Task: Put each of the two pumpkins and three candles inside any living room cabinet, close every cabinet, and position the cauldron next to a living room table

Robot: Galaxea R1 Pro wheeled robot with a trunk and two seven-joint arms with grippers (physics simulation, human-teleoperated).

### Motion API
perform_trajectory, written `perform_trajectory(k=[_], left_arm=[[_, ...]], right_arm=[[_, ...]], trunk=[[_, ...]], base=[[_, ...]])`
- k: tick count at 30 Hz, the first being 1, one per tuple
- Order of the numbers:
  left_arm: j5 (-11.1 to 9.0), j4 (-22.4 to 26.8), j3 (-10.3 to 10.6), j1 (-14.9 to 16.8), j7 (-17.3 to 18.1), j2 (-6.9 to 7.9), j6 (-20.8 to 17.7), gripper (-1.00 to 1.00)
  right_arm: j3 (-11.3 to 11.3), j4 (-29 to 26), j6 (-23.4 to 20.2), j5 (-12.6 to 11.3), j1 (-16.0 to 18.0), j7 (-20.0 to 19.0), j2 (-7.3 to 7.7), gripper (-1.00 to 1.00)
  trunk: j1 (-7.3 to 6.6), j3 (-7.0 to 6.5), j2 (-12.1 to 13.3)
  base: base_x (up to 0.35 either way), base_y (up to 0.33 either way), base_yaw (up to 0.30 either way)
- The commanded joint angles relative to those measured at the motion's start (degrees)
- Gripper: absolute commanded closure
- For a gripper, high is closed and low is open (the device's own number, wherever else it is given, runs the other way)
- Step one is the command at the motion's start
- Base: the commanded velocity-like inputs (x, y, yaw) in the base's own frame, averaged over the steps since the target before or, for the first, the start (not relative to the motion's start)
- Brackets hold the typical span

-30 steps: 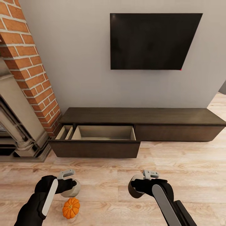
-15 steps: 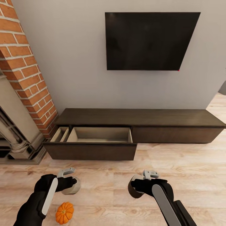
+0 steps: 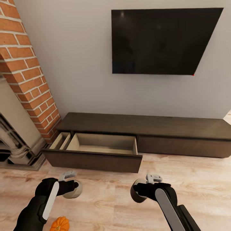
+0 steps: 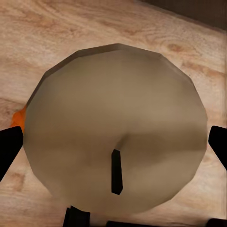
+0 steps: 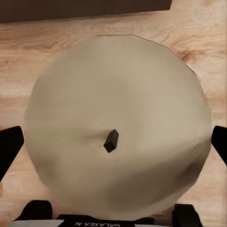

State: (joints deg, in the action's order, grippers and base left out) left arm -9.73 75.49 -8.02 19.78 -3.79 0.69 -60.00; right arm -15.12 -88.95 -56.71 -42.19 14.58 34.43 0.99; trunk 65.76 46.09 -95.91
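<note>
A robot faces a long dark cabinet (image 3: 144,128) under a wall television (image 3: 163,41). Its left drawer (image 3: 96,149) stands pulled open, apparently ready to receive things. The left gripper (image 3: 71,187) pinches a cream candle (image 4: 116,127) between its jaws; the right gripper (image 3: 141,191) pinches another candle (image 5: 118,127), both held above the wooden floor (image 3: 192,189). One orange pumpkin (image 3: 60,224) sits on the floor beside the left arm.
</note>
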Motion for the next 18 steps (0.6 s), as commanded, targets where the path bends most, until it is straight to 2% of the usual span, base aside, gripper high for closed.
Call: perform_trajectory(k=[1,6,10,18], left_arm=[[-0.11,0.04,0.01,0.00,0.01,-0.03,0.00,1.00],[-0.11,0.09,0.02,0.00,0.01,-0.07,0.00,1.00],[-0.11,0.11,0.03,0.00,0.01,-0.07,0.00,1.00],[-0.09,0.19,0.02,0.00,0.01,0.01,0.00,1.00]], right_arm=[[0.03,0.00,0.02,0.01,0.01,0.00,0.02,1.00],[0.14,0.00,0.02,0.02,0.00,-0.16,0.06,1.00],[0.17,0.00,0.02,0.00,0.01,-0.23,0.03,1.00],[-0.10,0.00,0.02,-0.08,0.01,-0.24,-0.02,1.00]], trunk=[[0.00,0.00,0.00],[0.00,0.00,0.00],[0.00,0.00,0.00],[0.00,0.00,0.00]], base=[[0.274,-0.212,0.057],[0.255,-0.228,0.006],[0.244,-0.176,-0.143],[0.268,0.012,-0.056]])
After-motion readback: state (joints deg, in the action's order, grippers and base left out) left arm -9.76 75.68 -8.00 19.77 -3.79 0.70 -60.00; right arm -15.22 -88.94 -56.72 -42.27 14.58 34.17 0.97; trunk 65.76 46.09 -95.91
